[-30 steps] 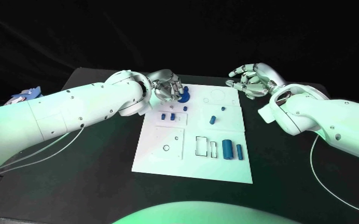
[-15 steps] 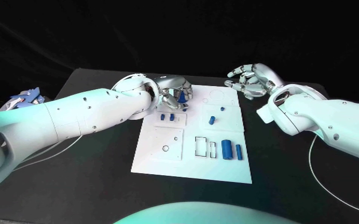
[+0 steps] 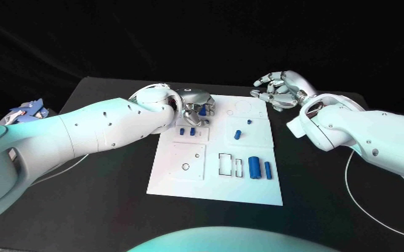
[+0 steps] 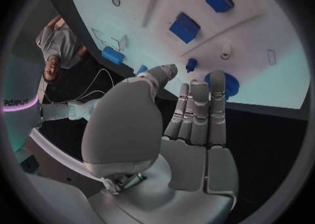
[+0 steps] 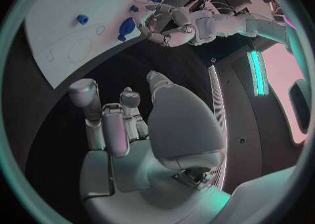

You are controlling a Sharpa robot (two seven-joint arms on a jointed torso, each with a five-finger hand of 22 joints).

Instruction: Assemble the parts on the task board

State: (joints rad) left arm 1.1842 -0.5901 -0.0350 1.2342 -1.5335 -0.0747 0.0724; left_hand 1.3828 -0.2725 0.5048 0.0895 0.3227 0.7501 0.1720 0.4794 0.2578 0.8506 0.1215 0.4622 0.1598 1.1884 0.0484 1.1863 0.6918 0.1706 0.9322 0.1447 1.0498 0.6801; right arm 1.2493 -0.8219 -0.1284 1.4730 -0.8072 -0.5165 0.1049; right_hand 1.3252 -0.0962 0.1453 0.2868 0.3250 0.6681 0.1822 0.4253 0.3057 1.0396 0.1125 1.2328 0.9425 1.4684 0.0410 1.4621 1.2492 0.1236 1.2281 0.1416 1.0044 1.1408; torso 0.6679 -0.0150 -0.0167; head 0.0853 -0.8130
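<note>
The white task board [image 3: 190,176] lies in the middle of the table. My left hand [image 3: 195,106] hangs low over its far left part. In the left wrist view its fingers [image 4: 200,108] are stretched side by side, their tips at the rim of a flat blue disc [image 4: 228,84], and nothing is in the palm. Two small blue blocks [image 3: 187,130], a blue peg [image 3: 238,135] and two blue cylinders [image 3: 255,167] rest on the board. My right hand [image 3: 278,91] hovers past the board's far right corner with its fingers curled in and nothing in them.
Empty outlined slots [image 3: 227,164] mark the board's near half. A thin white cable [image 3: 358,196] runs along the black table on the right. A bluish object [image 3: 21,112] lies at the table's far left edge.
My left hand has turned and sunk over the blue disc, which it now covers in the head view. The right hand has barely shifted.
</note>
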